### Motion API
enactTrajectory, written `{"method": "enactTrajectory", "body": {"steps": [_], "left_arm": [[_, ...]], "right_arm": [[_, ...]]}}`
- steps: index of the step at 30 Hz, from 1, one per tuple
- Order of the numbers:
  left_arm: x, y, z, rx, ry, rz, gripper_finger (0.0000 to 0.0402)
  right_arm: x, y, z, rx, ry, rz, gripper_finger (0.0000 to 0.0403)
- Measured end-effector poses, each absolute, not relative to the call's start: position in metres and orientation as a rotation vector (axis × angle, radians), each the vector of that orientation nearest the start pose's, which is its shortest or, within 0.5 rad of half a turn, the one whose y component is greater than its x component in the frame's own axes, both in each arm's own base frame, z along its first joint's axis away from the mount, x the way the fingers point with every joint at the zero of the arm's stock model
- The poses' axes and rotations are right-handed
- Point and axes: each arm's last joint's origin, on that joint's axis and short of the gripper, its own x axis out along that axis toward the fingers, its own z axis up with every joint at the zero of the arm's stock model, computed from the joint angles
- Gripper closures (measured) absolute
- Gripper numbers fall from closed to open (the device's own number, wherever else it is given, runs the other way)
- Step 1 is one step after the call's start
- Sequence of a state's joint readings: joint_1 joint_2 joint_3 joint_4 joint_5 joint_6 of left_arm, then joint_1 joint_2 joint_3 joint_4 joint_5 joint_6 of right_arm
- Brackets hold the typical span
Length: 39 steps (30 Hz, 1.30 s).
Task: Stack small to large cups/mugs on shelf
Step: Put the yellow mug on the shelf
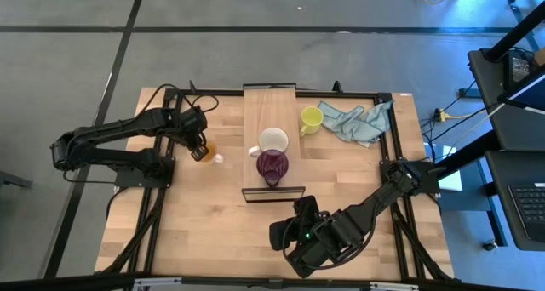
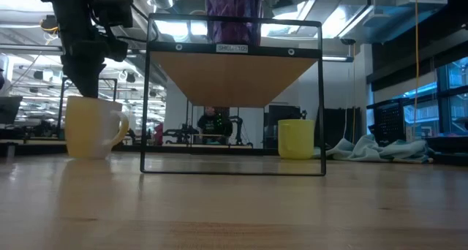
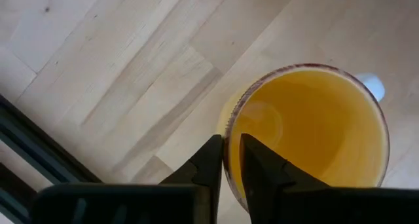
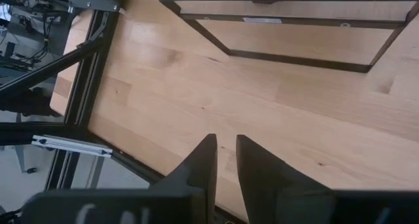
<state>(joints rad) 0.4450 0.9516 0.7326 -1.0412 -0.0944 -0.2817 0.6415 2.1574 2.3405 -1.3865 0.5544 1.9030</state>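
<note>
The left tool (image 3: 226, 164) straddles the orange mug's (image 3: 308, 132) rim, left of the shelf (image 1: 271, 121), with bare table (image 1: 213, 223) around. The white mug (image 1: 274, 140) and purple mug (image 1: 272, 164) sit on the shelf; the yellow mug (image 1: 312, 118) stands beside it. The right tool (image 4: 222, 160), fingers narrow and empty, hangs by the table's near edge.

Two mugs (image 1: 272, 155) sit on the shelf (image 1: 270, 112), two beside it.
</note>
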Motion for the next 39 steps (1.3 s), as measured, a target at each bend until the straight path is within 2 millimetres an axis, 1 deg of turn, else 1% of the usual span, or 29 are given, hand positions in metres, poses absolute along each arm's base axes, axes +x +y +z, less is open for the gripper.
{"method": "enactTrajectory", "body": {"steps": [6,14,18,21,24,26,28,30,33,36,39], "left_arm": [[0.133,0.067,0.232,-0.455,1.181,0.644,0.0330],[0.133,0.068,0.233,-0.421,1.173,0.700,0.0293],[0.129,0.068,0.236,-0.416,1.180,0.742,0.0285],[0.127,0.067,0.247,-0.402,1.164,0.763,0.0285],[0.126,0.067,0.267,-0.403,1.107,0.763,0.0286],[0.128,0.065,0.283,-0.446,1.024,0.725,0.0286],[0.131,0.061,0.292,-0.493,0.967,0.649,0.0287],[0.136,0.058,0.294,-0.500,0.952,0.594,0.0289],[0.145,0.051,0.287,-0.485,0.979,0.551,0.0304],[0.156,0.044,0.279,-0.452,1.023,0.498,0.0332],[0.169,0.038,0.273,-0.419,1.051,0.459,0.0373]], "right_arm": [[0.353,0.245,0.341,1.068,0.660,-0.789,0.0343],[0.353,0.245,0.341,1.068,0.660,-0.789,0.0343],[0.353,0.245,0.341,1.067,0.660,-0.789,0.0343],[0.353,0.245,0.341,1.061,0.663,-0.788,0.0343],[0.354,0.244,0.340,1.046,0.675,-0.783,0.0343],[0.354,0.244,0.340,1.043,0.678,-0.783,0.0343],[0.354,0.243,0.340,1.042,0.678,-0.784,0.0343],[0.354,0.243,0.340,1.041,0.678,-0.784,0.0343],[0.353,0.243,0.340,1.037,0.681,-0.784,0.0343],[0.353,0.243,0.340,1.029,0.685,-0.791,0.0343],[0.352,0.243,0.340,1.025,0.688,-0.793,0.0343]]}}
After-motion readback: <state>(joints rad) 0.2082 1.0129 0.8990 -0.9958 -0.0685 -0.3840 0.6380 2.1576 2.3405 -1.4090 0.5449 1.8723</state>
